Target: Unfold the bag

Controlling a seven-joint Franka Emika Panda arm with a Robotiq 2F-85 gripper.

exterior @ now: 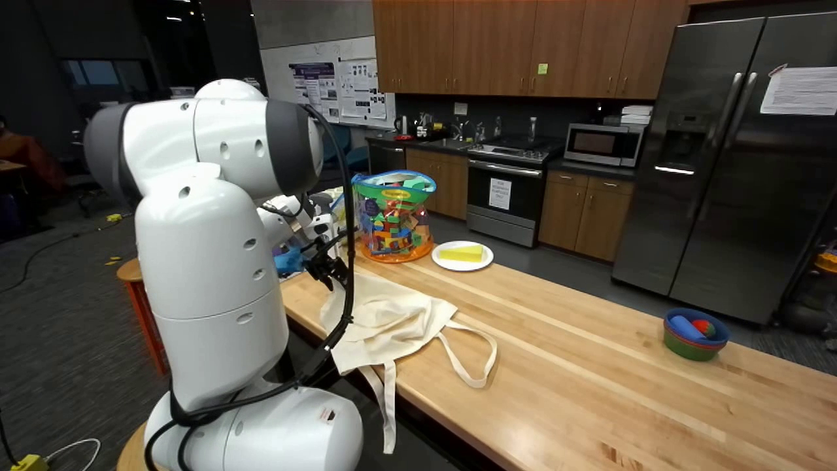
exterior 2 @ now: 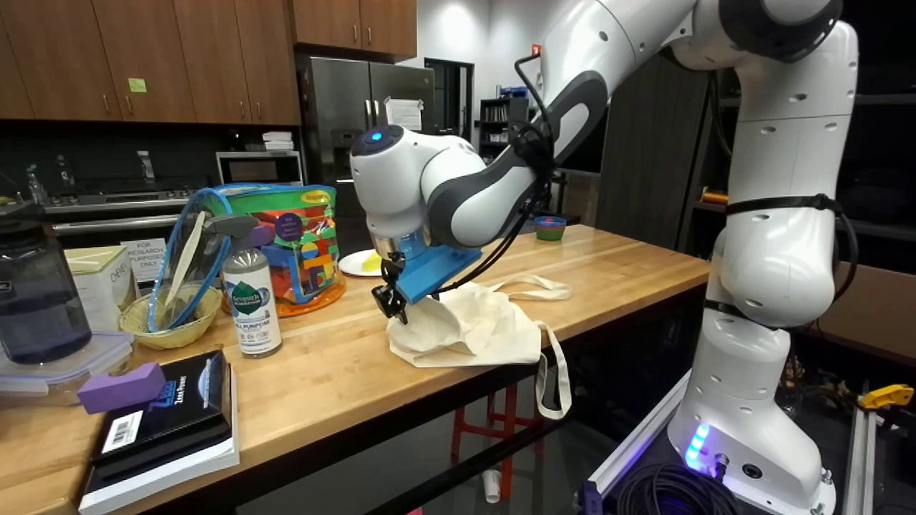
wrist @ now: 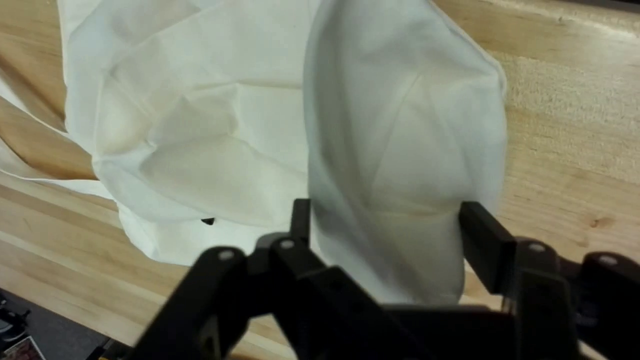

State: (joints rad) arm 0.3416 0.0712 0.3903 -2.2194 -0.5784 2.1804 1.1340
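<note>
Bag [wrist: 210,170]: creased on tabletop [wrist: 575,135], one end at gripper [wrist: 386,220]
Raised fold [wrist: 395,150]: between the jaws
Jaws: standing apart
Straps [exterior: 389,405]: at the end away from gripper

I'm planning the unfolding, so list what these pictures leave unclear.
Layers of the bag under the fold: wrist view, covered by it.
Whether the gripper touches the bag: wrist view, blurred at the fingertips.
Dark speck: wrist view, too small to identify.
Rest of the dark container: in an exterior view, cut off by the left edge.
</note>
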